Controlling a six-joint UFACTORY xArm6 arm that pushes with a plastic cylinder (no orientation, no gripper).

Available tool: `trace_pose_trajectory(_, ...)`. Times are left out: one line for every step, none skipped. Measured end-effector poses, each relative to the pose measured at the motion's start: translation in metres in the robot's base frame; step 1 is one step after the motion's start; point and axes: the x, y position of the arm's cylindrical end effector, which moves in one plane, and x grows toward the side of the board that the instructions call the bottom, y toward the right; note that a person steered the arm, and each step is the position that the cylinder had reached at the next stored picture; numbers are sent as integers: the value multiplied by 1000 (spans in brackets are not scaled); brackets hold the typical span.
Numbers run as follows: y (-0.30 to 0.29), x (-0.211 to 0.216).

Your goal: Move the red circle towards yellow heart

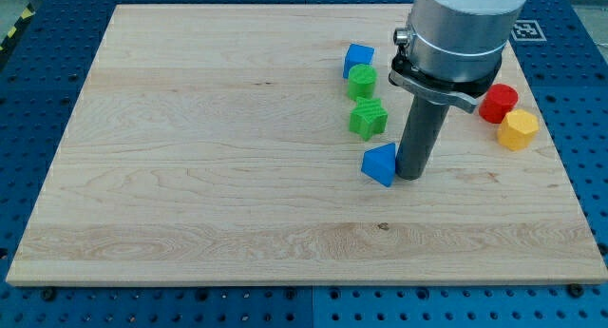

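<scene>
The red circle [497, 102] lies near the board's right edge, touching the yellow block [518, 129] just below and to its right; the yellow block's shape reads more like a hexagon than a heart from here. My tip [410, 175] rests on the board right beside the blue triangle [380, 164], on that block's right side. The tip is well to the left of and below the red circle. The arm's grey body [461, 33] hides part of the board above the rod.
A blue cube [358, 59], a green cylinder [362, 81] and a green star-like block [368, 118] stand in a column left of the rod. The wooden board [209, 147] sits on a blue perforated table.
</scene>
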Motion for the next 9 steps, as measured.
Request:
trace_pose_trajectory(31, 0)
trace_pose_trajectory(92, 4)
trace_pose_trajectory(115, 4)
trace_pose_trajectory(115, 4)
trace_pose_trajectory(115, -3)
trace_pose_trajectory(115, -19)
trace_pose_trajectory(115, -21)
trace_pose_trajectory(115, -27)
trace_pose_trajectory(115, -37)
